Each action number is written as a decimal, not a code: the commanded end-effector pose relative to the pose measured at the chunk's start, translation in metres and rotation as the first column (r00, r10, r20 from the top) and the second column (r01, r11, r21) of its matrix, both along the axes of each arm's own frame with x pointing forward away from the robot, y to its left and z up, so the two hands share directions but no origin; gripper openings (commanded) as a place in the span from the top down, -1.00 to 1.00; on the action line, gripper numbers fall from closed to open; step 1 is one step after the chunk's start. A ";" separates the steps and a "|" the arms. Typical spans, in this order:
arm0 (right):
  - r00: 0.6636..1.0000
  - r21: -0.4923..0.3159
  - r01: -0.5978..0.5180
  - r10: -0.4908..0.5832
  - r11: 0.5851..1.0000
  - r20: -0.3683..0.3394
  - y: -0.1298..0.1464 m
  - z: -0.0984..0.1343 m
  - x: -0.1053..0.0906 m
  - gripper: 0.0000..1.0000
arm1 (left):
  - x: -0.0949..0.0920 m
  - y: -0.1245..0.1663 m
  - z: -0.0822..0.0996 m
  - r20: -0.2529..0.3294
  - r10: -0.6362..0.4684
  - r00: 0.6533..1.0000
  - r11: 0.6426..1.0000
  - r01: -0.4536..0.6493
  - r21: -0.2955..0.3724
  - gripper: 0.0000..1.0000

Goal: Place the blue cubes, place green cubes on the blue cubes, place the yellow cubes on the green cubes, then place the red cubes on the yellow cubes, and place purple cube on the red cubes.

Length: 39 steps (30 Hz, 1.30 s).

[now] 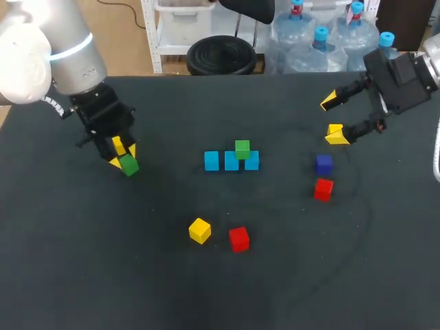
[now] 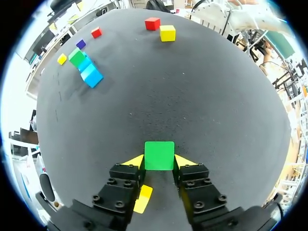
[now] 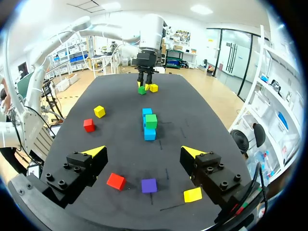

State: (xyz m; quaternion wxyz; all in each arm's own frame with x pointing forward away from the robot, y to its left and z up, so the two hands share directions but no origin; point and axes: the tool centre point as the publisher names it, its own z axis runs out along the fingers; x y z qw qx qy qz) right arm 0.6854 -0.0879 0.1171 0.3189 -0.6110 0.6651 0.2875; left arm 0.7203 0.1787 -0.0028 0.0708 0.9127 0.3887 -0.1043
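From the head view, the left gripper [image 1: 124,157] at the table's [image 1: 69,275] left is clamped on a green cube [image 1: 128,165], one finger on each side. At the middle three blue cubes [image 1: 232,161] stand slightly apart in a row, with a second green cube [image 1: 242,148] on top toward the row's right end. To the right of the row are a purple cube [image 1: 324,163] and a red cube [image 1: 323,188] just beside it. Nearer the camera, a yellow cube [image 1: 199,230] and a second red cube [image 1: 238,239] lie close together. The right gripper [image 1: 333,118] hangs at the far right, spread wide and holding nothing, with a second yellow cube [image 1: 335,128] by one fingertip. In the left wrist view, both yellow tips press the green cube [image 2: 159,155], and a third yellow cube [image 2: 143,198] lies under one finger. Far ahead are the blue cubes [image 2: 90,74]. In the right wrist view, the fingers stand far apart and empty. The red cube [image 3: 116,181] and purple cube [image 3: 148,185] lie on the table between the fingers, and the second yellow cube [image 3: 192,194] is beside one of them. The blue cubes [image 3: 149,134] and second green cube [image 3: 151,120] lie ahead. Beyond them the left gripper [image 3: 144,79] has the green cube [image 3: 141,90], with the third yellow cube [image 3: 153,88] just beside it.
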 end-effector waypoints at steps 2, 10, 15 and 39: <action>1.000 0.002 -0.001 0.001 1.000 0.001 0.000 -0.001 0.000 -1.00 | -0.002 -0.003 0.006 0.021 0.031 0.999 1.000 -0.031 0.003 1.00; 1.000 0.002 -0.001 0.001 1.000 0.001 0.000 -0.001 0.000 -1.00 | -0.007 -0.027 0.045 0.098 0.237 0.966 0.971 -0.232 -0.066 1.00; 1.000 0.002 -0.001 0.001 1.000 0.001 0.000 -0.001 0.000 -1.00 | -0.014 -0.046 0.059 0.100 0.345 0.933 0.933 -0.330 -0.142 1.00; 1.000 0.002 -0.001 0.001 1.000 0.001 0.000 -0.001 0.000 -1.00 | -0.013 -0.133 0.073 -0.062 0.659 0.750 0.739 -0.661 -0.128 1.00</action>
